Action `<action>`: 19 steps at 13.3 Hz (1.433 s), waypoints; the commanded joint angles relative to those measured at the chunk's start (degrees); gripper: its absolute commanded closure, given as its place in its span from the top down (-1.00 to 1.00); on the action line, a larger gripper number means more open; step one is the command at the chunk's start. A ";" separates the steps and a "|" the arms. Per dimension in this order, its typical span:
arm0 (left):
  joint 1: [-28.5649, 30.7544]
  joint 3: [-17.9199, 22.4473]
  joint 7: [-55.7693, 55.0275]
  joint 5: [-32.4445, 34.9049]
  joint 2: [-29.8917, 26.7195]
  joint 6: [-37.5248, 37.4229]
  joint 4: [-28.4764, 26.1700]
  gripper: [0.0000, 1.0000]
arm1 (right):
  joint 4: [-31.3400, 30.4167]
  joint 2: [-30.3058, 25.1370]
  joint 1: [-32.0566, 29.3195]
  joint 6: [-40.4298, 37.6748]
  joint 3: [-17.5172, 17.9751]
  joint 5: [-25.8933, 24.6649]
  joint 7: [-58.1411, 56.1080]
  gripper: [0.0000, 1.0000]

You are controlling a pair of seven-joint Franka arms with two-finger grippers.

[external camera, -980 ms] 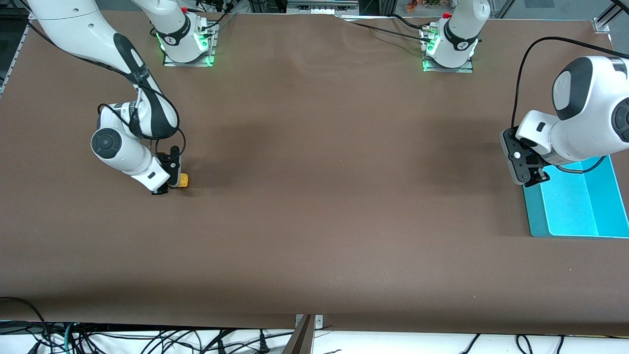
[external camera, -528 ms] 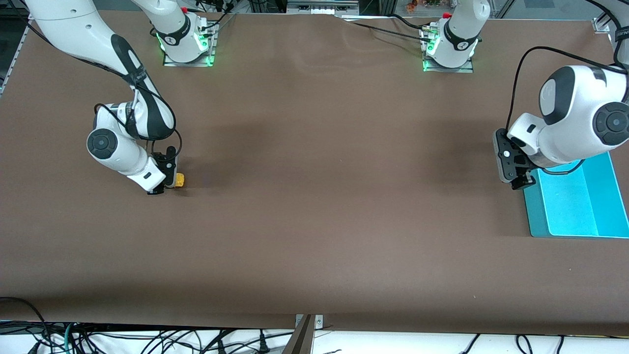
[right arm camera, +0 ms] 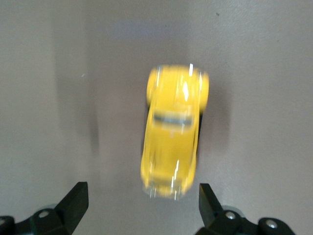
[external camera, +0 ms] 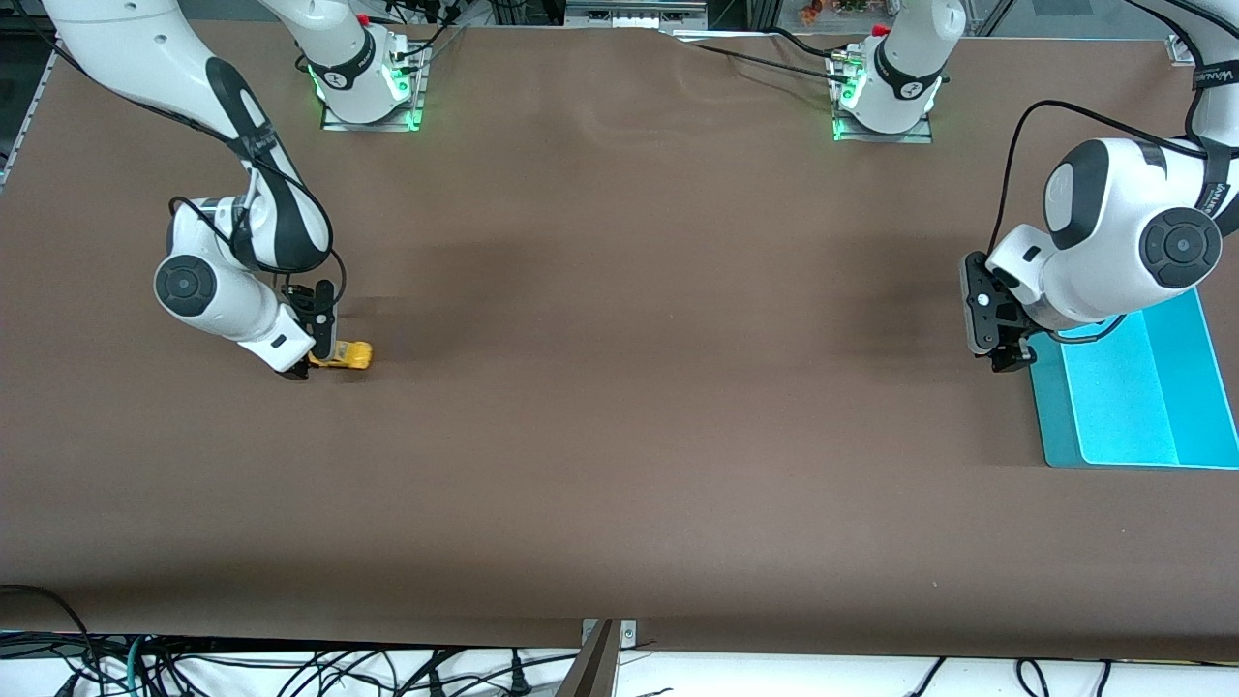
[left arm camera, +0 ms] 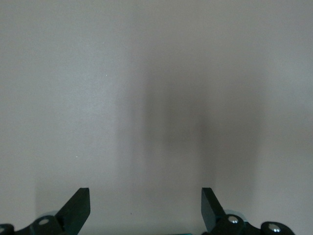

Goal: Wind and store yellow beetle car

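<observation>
Toward the right arm's end of the table (external camera: 619,407), yellow beetle car (external camera: 348,357) on its wheels, right gripper (external camera: 312,356) spread wide beside it (not gripping); left gripper (external camera: 1007,353) wide apart, beside cyan bin (external camera: 1133,407).

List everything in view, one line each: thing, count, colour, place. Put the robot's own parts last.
yellow beetle car: one, yellow, on the table toward the right arm's end, lying free just ahead of the right gripper's open fingers.
cyan bin: one, cyan, on the table at the left arm's end, nothing visible in it.
table: one, brown cover, under everything.
cables: a tangle, black with one teal, below the table edge nearest the front camera.
right gripper: one, black, fingers open, low at the car.
left gripper: one, black, fingers open, over bare table at the bin's edge.
arm bases: two, white with green lights, along the table edge farthest from the front camera.
</observation>
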 commanded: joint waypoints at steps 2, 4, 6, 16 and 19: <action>1.05 -0.72 2.05 -1.25 -2.15 1.00 -1.80 1.00 | 2.35 -2.53 -0.31 -4.65 0.68 -0.60 1.30 1.00; 1.05 -0.72 1.97 -1.25 -2.06 1.08 -1.80 1.00 | 6.81 -2.54 -0.14 -7.82 1.03 -0.60 4.98 1.00; 1.31 -0.72 2.05 -1.25 -2.06 1.26 -2.41 1.00 | 10.69 -2.45 0.04 -10.63 3.22 -0.51 11.73 1.00; 5.96 -0.99 13.99 -0.37 4.08 21.11 -9.36 1.00 | 21.33 -0.96 1.01 -13.19 4.73 -0.16 36.99 1.00; 8.42 -0.99 14.80 -0.37 6.89 25.50 -8.57 1.00 | 23.88 -1.13 1.01 -13.45 4.38 -0.16 37.08 1.00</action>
